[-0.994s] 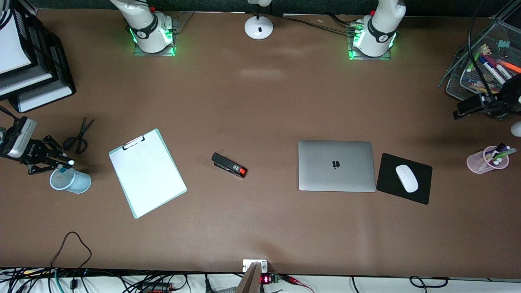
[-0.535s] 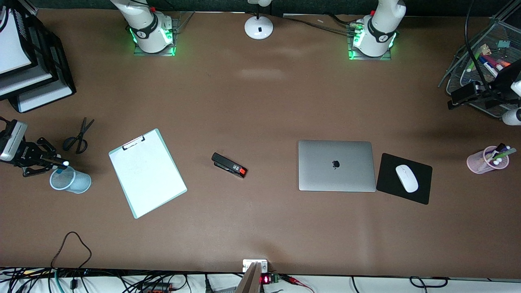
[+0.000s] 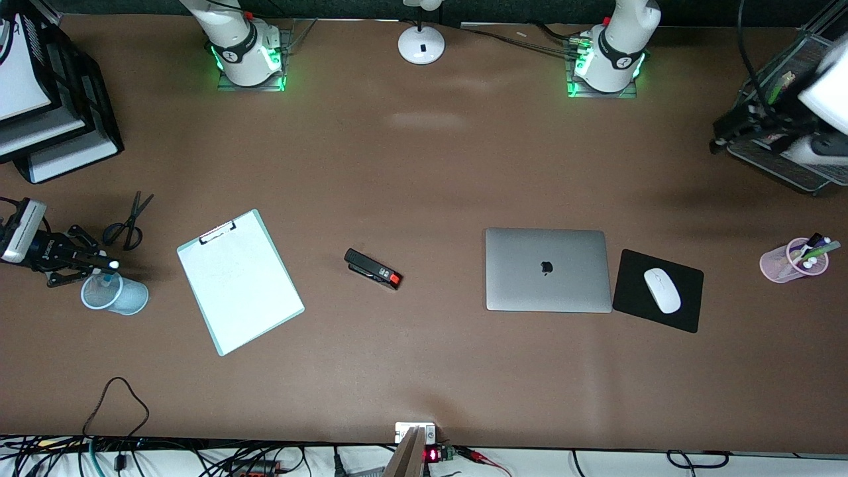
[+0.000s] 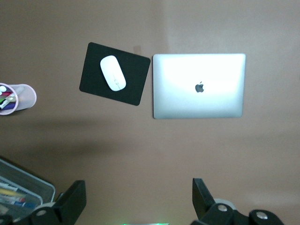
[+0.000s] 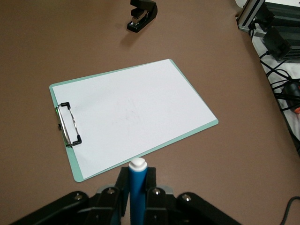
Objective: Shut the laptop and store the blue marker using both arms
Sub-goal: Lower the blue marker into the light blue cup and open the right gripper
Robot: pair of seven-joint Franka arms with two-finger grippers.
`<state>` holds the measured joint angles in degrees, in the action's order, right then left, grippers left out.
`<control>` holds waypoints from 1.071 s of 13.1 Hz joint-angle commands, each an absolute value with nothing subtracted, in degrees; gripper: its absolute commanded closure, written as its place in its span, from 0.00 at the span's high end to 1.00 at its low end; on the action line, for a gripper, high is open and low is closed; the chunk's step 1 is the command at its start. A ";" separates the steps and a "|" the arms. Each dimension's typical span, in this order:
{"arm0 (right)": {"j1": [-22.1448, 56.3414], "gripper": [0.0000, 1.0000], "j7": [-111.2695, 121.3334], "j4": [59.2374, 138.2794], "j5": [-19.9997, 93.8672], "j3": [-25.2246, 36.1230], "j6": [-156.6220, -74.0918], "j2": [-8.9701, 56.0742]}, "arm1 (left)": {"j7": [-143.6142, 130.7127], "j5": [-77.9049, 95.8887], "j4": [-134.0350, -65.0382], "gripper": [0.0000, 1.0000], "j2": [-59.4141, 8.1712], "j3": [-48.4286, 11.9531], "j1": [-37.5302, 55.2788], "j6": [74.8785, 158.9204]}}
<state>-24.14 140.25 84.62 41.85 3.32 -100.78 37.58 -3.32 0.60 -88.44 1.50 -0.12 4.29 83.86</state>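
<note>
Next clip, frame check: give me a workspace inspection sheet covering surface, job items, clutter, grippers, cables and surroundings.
Surface: brown table, flat, no spills seen.
Job's things: laptop shut, lid down; blue marker held upright, white tip up.
Clutter: clipboard, stapler, scissors, mouse on black mouse pad, pink pen cup, blue mesh cup.
Grippers: right gripper shut on the marker, over the blue mesh cup; left gripper open, raised over the mesh organiser.
Cables: loose black loop near the front camera's table edge.
Surroundings: stacked paper trays, white lamp base.
</note>
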 commanded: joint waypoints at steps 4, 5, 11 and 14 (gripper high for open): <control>-26.54 0.00 142.65 80.42 43.86 2.29 -96.42 40.60 | -1.85 -3.25 -95.18 1.00 6.42 -0.17 3.78 85.78; -26.72 0.00 142.82 80.16 43.94 2.29 -96.50 40.87 | -1.85 -3.34 -95.53 1.00 6.68 -0.26 3.17 85.78; -26.89 0.01 145.02 75.94 45.18 2.20 -96.50 44.20 | -0.79 -2.90 -94.84 1.00 4.75 -0.36 1.23 85.87; -27.33 0.01 145.89 75.85 45.26 2.28 -97.03 45.44 | -1.76 -3.25 -90.63 1.00 1.16 0.26 -0.44 85.26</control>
<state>-25.74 144.55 78.02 44.15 3.23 -97.98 43.75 -2.53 -2.30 -94.09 4.17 0.35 0.57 85.73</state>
